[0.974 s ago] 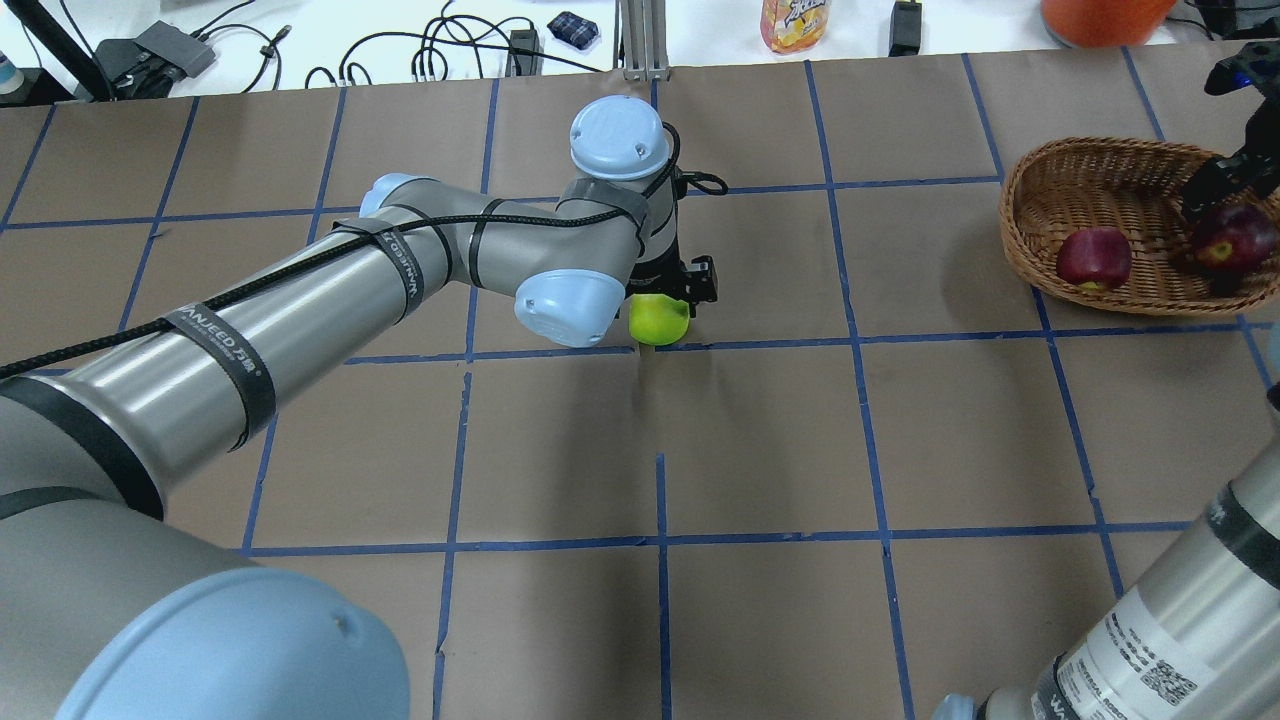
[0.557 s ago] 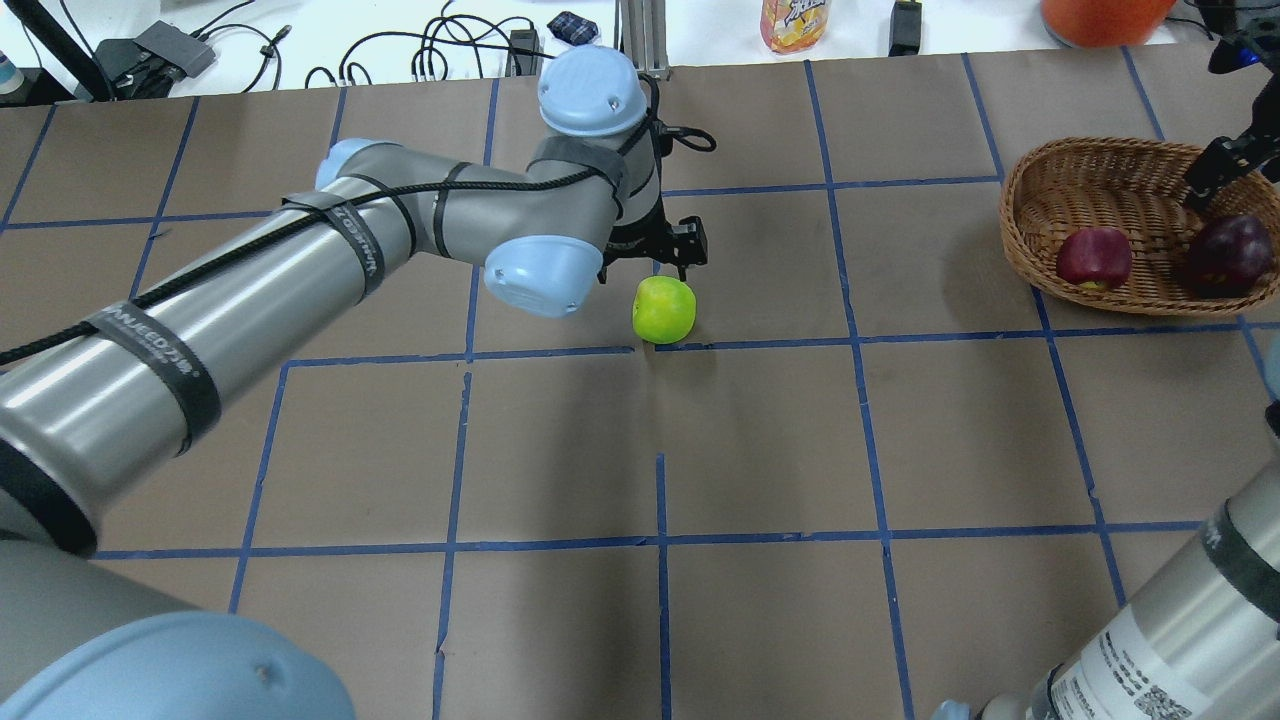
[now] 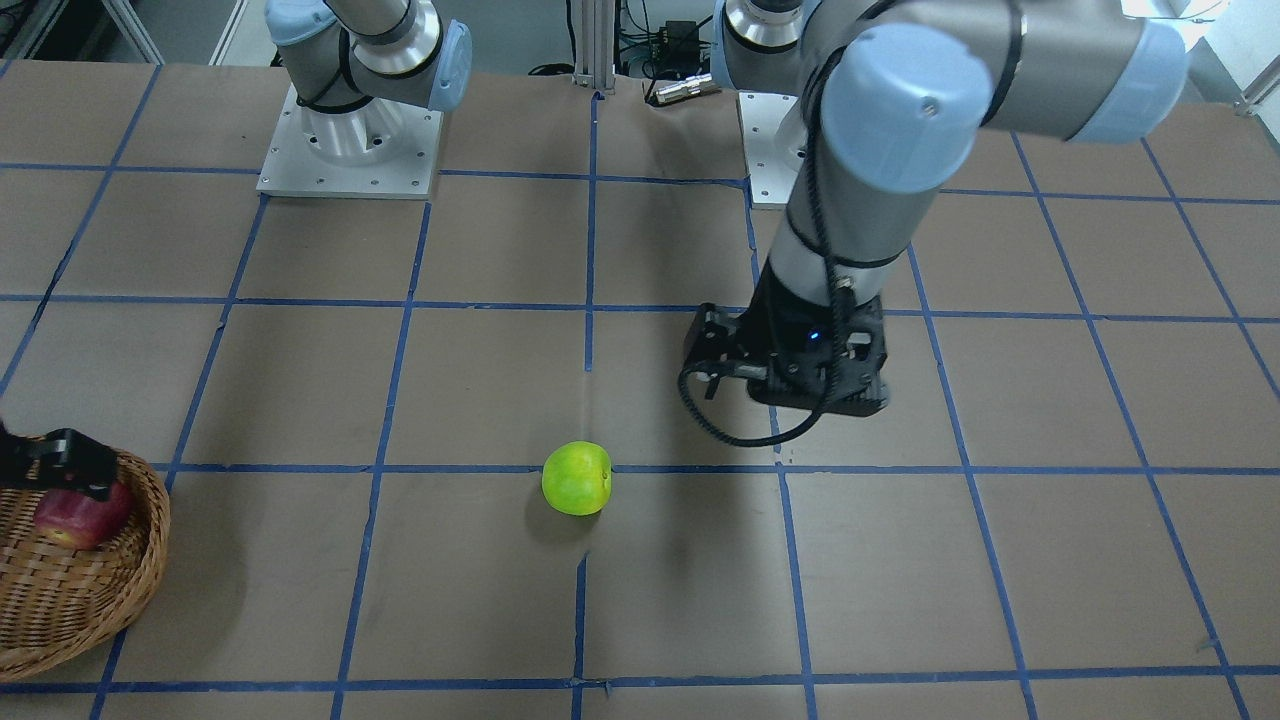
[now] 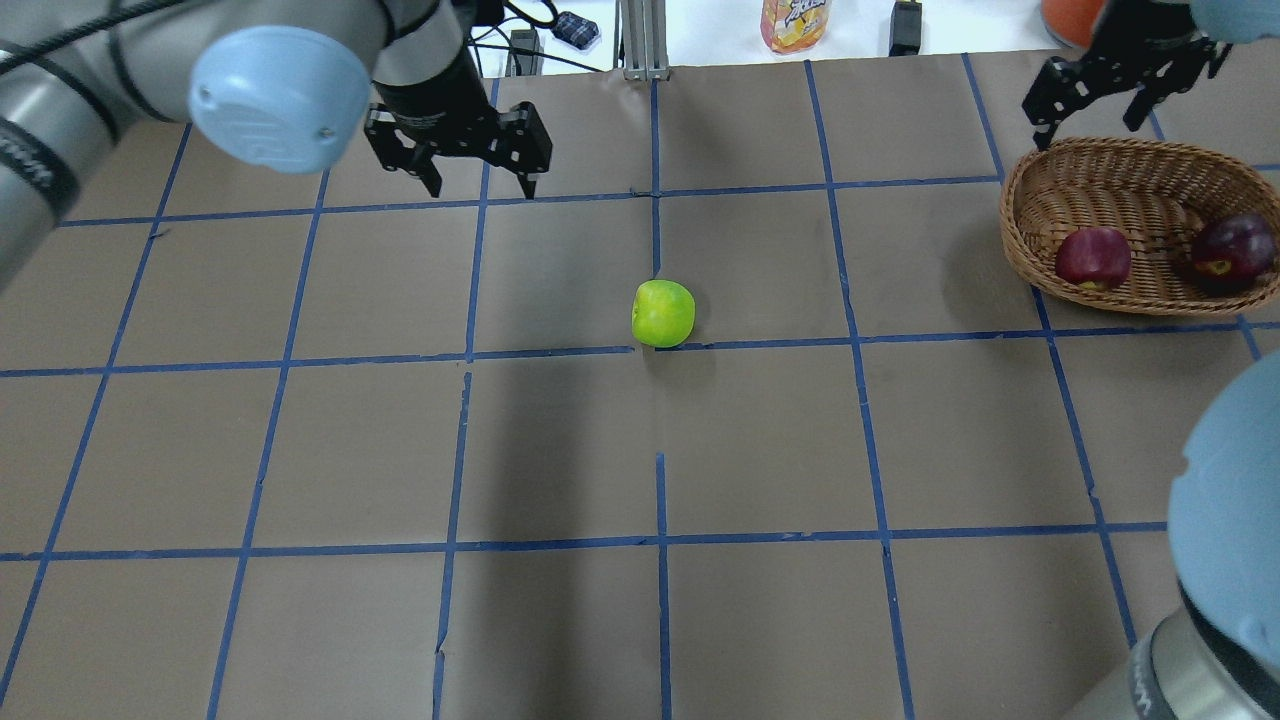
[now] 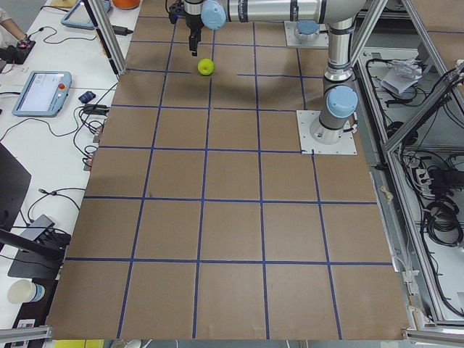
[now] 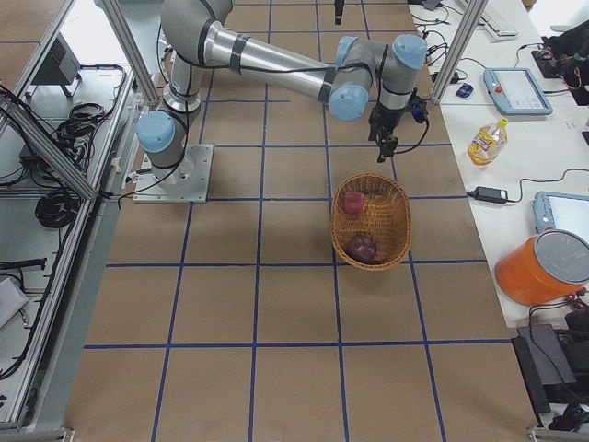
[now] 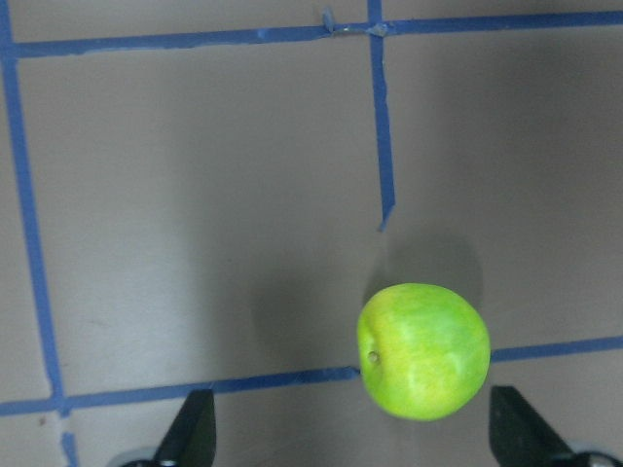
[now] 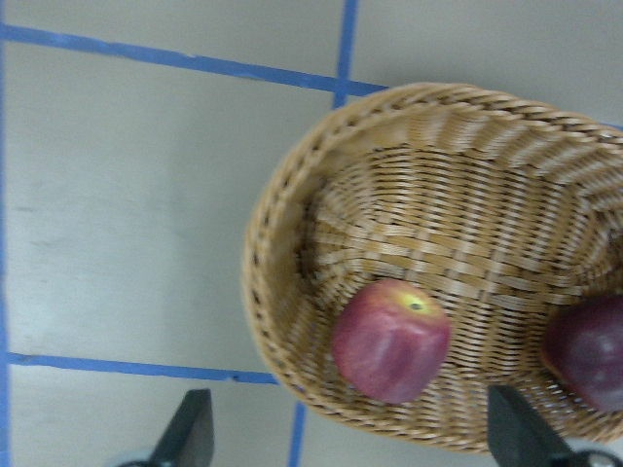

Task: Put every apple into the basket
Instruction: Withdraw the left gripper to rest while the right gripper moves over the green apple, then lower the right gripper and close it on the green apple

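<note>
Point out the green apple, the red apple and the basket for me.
green apple (image 4: 663,313): overhead view, middle of its top surface.
red apple (image 4: 1093,257): overhead view, middle of its skin, inside the basket.
basket (image 4: 1130,195): overhead view, bare woven inside between the two apples.

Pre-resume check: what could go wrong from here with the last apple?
1. The round lime green apple lies loose on the flat table, not centred under the open left gripper; a skewed descent could set it rolling.
2. The brown woven wicker basket sits far right, with the open right gripper hovering by its rim; carrying across, the arms might clash.
</note>
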